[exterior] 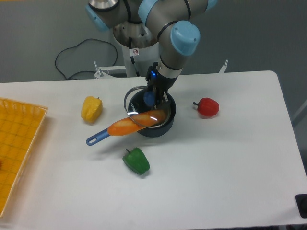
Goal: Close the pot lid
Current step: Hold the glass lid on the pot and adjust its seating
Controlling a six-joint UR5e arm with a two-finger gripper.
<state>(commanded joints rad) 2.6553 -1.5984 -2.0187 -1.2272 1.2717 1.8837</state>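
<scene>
White table (216,163) fills the view, and the arm (168,28) reaches down over it from the back, grey tubes with light blue joint caps. On its base post there is a small white sticker with a red prohibition-style symbol (135,51); any text on it is too small to read. A black cable (72,57) loops behind the table's far edge.

At the left edge sits an orange mesh tray (14,148), only partly in frame.

Centre stage: the pot (160,122), dark and round, near the middle of the table, its thin blue handle (98,138) pointing toward the front left. An orange, elongated item (134,123) lies across the pot's rim and out along the handle. The pot lid (139,108) is tilted, not seated: its glass disc leans over the pot's left side with the rim raised at the back. The gripper (152,97) is right at the lid's blue knob (149,97), fingers narrow and closed around it, a small blue light glowing on the wrist above.

Around the pot: a red pepper (207,107) to the right, a yellow pepper (91,109) to the left, a green pepper (136,160) in front, all apart from it.

A dark object (302,205) clips the lower right corner.
</scene>
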